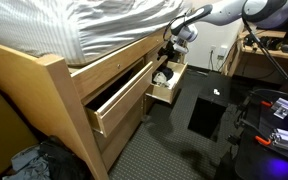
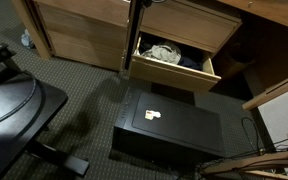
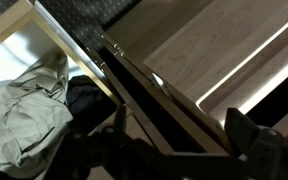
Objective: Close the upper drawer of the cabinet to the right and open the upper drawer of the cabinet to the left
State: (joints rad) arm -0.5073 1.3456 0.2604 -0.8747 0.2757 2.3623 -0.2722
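An open wooden drawer (image 2: pixel 174 72) holds crumpled clothes (image 2: pixel 164 53). It also shows in an exterior view (image 1: pixel 167 90) and in the wrist view, with the clothes (image 3: pixel 24 110) at the left. My gripper (image 3: pixel 181 130) is open, with its fingers over the frame beside the drawer. In an exterior view the gripper (image 1: pixel 170 52) hangs just above that drawer. The cabinet (image 2: pixel 79 30) to its left has an upper drawer pulled out.
A black box (image 2: pixel 169 125) stands on the carpet in front of the open drawer, also seen in an exterior view (image 1: pixel 209 110). Another large drawer (image 1: pixel 119 95) is pulled out of the bed frame. A black stand (image 2: pixel 14 110) fills the floor's left side.
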